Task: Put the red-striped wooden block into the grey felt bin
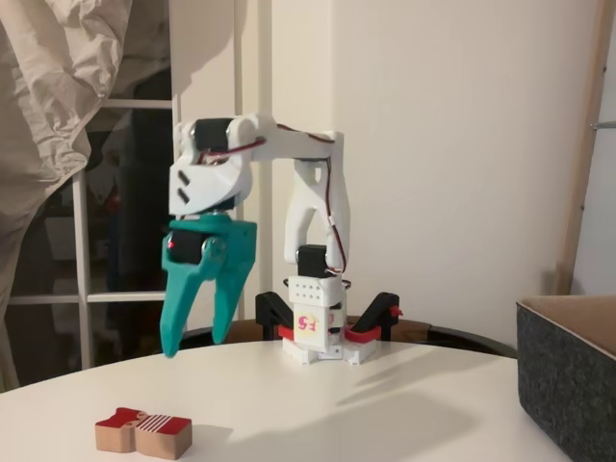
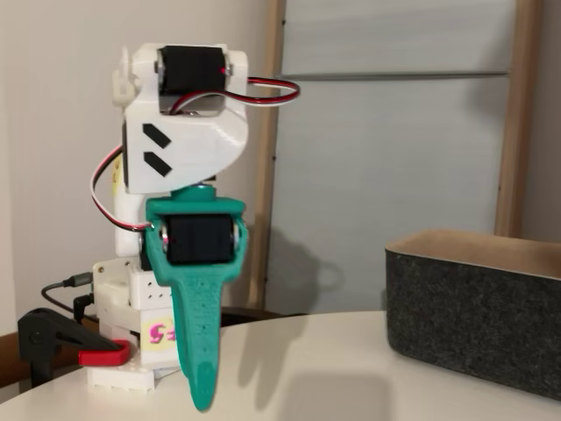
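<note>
We observe the grey felt bin (image 1: 568, 371) at the table's (image 1: 385, 404) right edge, its contents hidden. The teal gripper (image 1: 197, 345) hangs raised, fingers parted, empty. The red-striped wooden block (image 1: 144, 432) lies front left.

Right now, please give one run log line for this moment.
pincer: open, above table, holding nothing | red-striped wooden block: on table, untouched | grey felt bin: right side, block not inside

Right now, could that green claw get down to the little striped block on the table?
Probably yes. The gripper hangs above the table, fingers apart and empty, with the block lying in the open just below and in front. Nothing stands between them.
</note>
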Available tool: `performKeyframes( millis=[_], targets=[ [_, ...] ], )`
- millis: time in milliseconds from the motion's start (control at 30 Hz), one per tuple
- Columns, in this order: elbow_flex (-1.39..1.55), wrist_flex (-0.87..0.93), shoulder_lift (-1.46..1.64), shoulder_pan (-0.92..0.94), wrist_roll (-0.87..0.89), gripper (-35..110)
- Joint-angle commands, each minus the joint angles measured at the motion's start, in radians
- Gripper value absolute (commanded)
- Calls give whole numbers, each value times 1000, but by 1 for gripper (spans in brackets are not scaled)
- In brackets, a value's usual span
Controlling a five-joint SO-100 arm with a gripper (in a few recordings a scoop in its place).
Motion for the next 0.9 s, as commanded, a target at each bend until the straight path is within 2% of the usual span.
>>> performKeyframes(
  millis=[0, 300, 667, 867],
  targets=[
    [-77, 21, -46, 21, 26, 28],
    [-196, 18, -178, 92, 86, 29],
    [-193, -29, -221, 186, 187, 29],
    [-192, -54, -275, 192, 172, 30]
  ],
)
